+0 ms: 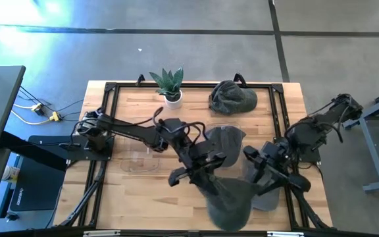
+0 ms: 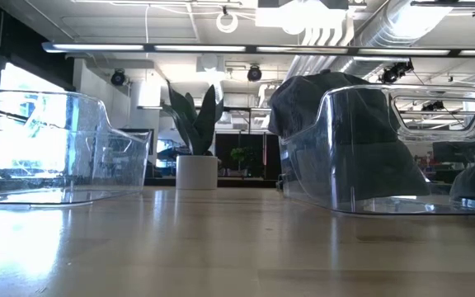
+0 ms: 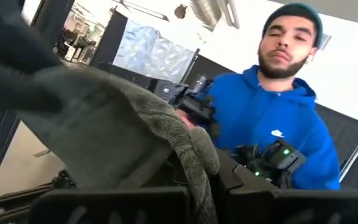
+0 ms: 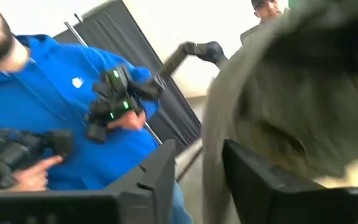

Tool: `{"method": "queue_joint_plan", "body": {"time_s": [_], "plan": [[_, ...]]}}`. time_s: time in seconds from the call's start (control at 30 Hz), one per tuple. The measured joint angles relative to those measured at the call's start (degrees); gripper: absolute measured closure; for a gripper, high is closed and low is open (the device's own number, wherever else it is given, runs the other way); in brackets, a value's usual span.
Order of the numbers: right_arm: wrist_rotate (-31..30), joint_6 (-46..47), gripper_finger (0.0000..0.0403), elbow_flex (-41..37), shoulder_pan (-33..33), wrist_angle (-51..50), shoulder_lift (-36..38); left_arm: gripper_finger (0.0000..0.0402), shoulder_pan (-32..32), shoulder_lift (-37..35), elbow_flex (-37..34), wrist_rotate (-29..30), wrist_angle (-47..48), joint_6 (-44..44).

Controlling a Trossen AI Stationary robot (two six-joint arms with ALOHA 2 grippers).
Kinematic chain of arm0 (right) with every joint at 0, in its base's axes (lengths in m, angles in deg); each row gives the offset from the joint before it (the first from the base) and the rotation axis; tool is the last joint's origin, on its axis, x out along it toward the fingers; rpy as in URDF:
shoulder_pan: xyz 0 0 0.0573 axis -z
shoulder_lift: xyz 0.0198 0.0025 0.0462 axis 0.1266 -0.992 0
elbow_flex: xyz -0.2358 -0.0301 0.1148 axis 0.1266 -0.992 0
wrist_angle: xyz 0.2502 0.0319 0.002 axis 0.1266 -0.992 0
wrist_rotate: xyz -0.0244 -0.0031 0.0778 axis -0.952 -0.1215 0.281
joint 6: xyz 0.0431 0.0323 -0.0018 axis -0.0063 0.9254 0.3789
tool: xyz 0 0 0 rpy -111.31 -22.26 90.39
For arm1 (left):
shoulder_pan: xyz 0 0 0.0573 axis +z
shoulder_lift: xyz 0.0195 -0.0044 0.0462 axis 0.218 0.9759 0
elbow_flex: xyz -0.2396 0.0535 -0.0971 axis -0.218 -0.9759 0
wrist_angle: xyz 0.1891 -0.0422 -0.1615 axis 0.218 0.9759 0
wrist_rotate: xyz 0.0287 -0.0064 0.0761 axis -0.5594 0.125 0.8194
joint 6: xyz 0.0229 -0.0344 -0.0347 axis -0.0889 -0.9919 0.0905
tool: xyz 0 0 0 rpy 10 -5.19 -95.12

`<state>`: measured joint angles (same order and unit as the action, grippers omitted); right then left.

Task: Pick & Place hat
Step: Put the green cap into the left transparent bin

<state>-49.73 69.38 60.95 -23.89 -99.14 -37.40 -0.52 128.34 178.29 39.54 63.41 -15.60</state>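
A dark grey hat (image 1: 230, 201) is held up over the table's near edge, between both arms. My left gripper (image 1: 199, 172) reaches in from the left and is shut on it; the hat's ribbed cloth (image 3: 135, 124) fills much of the left wrist view. My right gripper (image 1: 258, 168) is beside the hat on its right and open, with the hat (image 4: 291, 93) hanging past its fingers. Both grippers point toward the near edge, roughly level. A second grey hat (image 1: 226, 139) (image 2: 336, 124) sits over a clear stand. A third (image 1: 233, 97) lies near the far edge. My left gripper pinches the hat's rolled edge (image 3: 197, 168) between its two fingers, coming from the table's far left and slanting up. The hat is lifted clear and drapes over and beyond the fingers. My right gripper has the hat's edge (image 4: 215, 155) in its gap, against one finger (image 4: 253, 180); the other finger stands apart.
An empty clear stand (image 1: 141, 161) (image 2: 56, 148) is on the table's left half. A potted plant (image 1: 170, 85) (image 2: 193, 136) stands at the far edge. A person in a blue hoodie (image 3: 272, 124) is at the near side, holding controllers. A black frame rims the table.
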Motion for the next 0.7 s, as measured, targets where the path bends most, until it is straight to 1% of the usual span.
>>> {"method": "queue_joint_plan", "body": {"time_s": [0.07, 0.13, 0.2, 0.27, 0.37, 0.47, 0.53, 0.63, 0.7], "plan": [[-0.2, -1.0, 0.0244, 0.0, 0.0, -3.48, 1.7, 0.0399, 0.7, -0.96, 0.04, -0.09, 3.76, 0.97], [-1.68, -1.23, 0.0231, 0.0, 0.0, -7.42, 3.9, 0.0399, 1.18, -2.28, -0.02, 0.48, 10.77, 2.82], [-4.53, -2.0, 0.0225, 0.0, -0.08, -11.17, 6.47, 0.04, 2.43, -3.36, 0.02, 1.41, 18.01, 5.46], [-7.41, -2.75, 0.0225, 0.0, -0.44, -14.37, 8.88, 0.04, 3.16, -5.16, -0.06, 2.59, 27.35, 7.37], [-10.89, -4.38, 0.0227, 0.0, -0.77, -18.43, 12.38, 0.04, 4.76, -6.86, 0.12, 5.94, 37.12, 11.83], [-13.77, -5.81, 0.0228, 0.0, -0.76, -21.68, 15.54, 0.0401, 5.45, -9.9, -0.22, 9.91, 50.74, 15.85], [-15.05, -6.78, 0.0228, 0.0, -0.76, -23.52, 17.33, 0.0401, 6.39, -10.79, 0.18, 13.43, 55.07, 18.12], [-17.09, -8.75, 0.0229, 0.0, -0.74, -25.83, 19.18, 0.0401, 6.74, -13.53, -0.17, 19.01, 66.99, 19.54], [-18.15, -9.89, 0.0228, 0.0, -0.74, -27.1, 20.27, 0.0401, 6.85, -14.15, 0.09, 22.98, 69.89, 19.96]]}}
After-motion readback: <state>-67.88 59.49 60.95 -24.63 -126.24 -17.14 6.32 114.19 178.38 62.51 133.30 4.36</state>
